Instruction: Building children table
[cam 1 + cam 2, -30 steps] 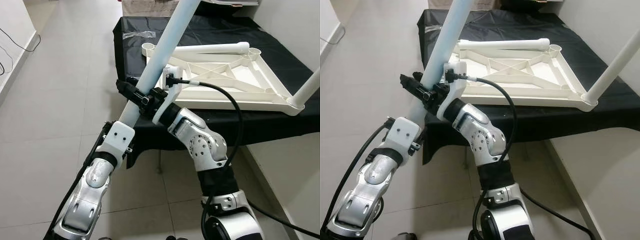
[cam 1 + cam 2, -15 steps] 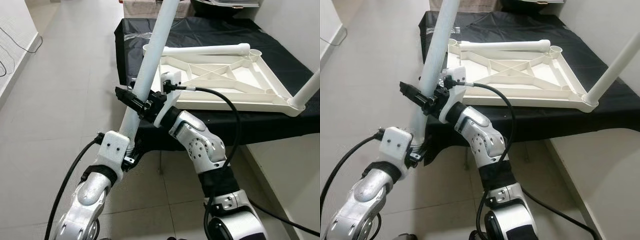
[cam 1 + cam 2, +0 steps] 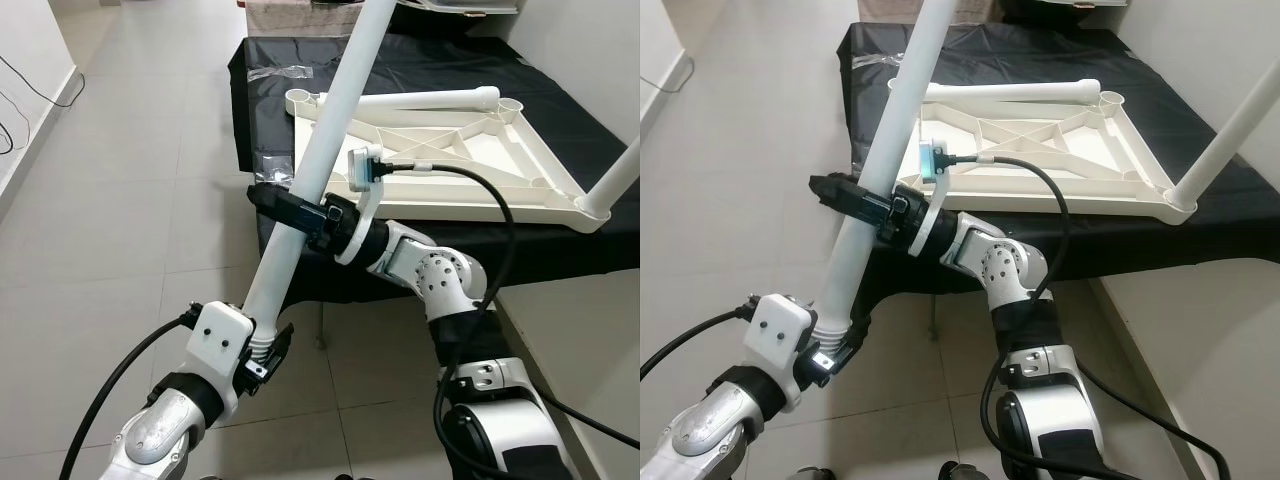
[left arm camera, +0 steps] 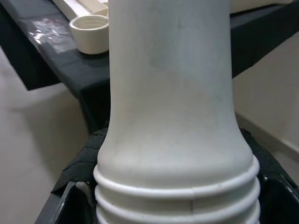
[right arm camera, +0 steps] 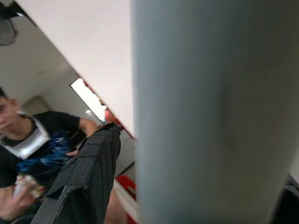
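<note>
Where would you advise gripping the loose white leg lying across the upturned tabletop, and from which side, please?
Probably mid-shaft, from above. The loose leg lies flat along the far edge of the upturned tabletop, its round shaft bare on top, its ends by the corner sockets. Both the left gripper and right gripper currently hold another leg.

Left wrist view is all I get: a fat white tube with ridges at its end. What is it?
Observer: A long table leg, slanting up past the black-covered table.
Operator: Who holds it?
Observer: Both arms. The left end effector grips its ridged lower end; the right end effector clamps it higher up.
Operator: Where does it go?
Observer: Probably into the upside-down white tabletop. An open corner socket sits beside the leg.
</note>
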You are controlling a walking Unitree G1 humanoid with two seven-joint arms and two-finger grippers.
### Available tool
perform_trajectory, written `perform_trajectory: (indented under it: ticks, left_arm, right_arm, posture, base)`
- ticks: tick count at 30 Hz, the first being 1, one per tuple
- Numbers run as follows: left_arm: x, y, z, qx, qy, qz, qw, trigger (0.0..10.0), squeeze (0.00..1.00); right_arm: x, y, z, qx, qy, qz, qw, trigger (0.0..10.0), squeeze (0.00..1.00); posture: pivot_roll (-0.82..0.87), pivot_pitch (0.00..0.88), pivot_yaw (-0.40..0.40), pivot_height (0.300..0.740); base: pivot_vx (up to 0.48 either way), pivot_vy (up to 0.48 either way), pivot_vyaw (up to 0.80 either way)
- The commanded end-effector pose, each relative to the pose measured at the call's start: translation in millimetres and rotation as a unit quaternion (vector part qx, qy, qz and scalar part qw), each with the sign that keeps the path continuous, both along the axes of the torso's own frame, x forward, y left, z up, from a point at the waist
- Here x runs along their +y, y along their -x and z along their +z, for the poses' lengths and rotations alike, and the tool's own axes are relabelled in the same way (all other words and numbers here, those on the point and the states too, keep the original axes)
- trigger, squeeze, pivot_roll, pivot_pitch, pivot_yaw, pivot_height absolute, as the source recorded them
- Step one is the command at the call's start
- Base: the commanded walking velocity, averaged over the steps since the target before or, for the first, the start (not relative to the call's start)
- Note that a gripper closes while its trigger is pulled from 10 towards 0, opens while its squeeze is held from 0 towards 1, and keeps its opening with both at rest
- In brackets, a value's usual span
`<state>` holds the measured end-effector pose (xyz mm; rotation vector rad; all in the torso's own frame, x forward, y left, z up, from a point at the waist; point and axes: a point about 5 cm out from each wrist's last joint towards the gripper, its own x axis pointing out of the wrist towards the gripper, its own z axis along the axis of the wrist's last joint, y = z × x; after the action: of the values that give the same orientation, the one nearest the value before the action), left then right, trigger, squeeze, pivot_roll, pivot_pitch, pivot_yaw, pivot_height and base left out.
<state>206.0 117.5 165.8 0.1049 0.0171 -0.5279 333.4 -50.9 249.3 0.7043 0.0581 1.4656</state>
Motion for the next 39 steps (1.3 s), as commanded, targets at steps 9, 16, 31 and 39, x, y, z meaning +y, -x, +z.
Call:
perform_trajectory:
  ticks: [9, 16, 31, 39]
  left_arm:
    - [-12.6, 12.2, 8, 0.03, 0.073, -0.045, 0.996, 10.0, 0.0]
    - [-18.0, 24.1, 3, 0.059, 0.085, -0.072, 0.992, 10.0, 0.0]
    - [-22.0, 34.5, -1, 0.089, 0.088, -0.089, 0.988, 10.0, 0.0]
    - [-22.1, 34.4, -2, 0.093, 0.088, -0.085, 0.988, 10.0, 0.0]
  right_arm:
    - [2.1, 7.0, -3, -0.019, -0.014, 0.063, 0.998, 10.0, 0.0]
    - [3.1, 12.8, -8, -0.029, 0.003, 0.104, 0.994, 10.0, 0.0]
    - [1.1, 19.9, -19, -0.045, 0.045, 0.152, 0.986, 0.0, 0.0]
    - [1.0, 22.4, -19, -0.042, 0.043, 0.166, 0.984, 0.0, 0.0]
  posture:
    - [0.07, 0.161, -0.06, 0.74]
    - [0.07, 0.165, -0.056, 0.74]
    - [0.08, 0.165, -0.058, 0.74]
    - [0.07, 0.168, -0.057, 0.74]
  base:
    - [0.0, 0.0, 0.0]
    - [0.0, 0.0, 0.0]
    - [0.0, 0.0, 0.0]
    - [0.0, 0.0, 0.0]
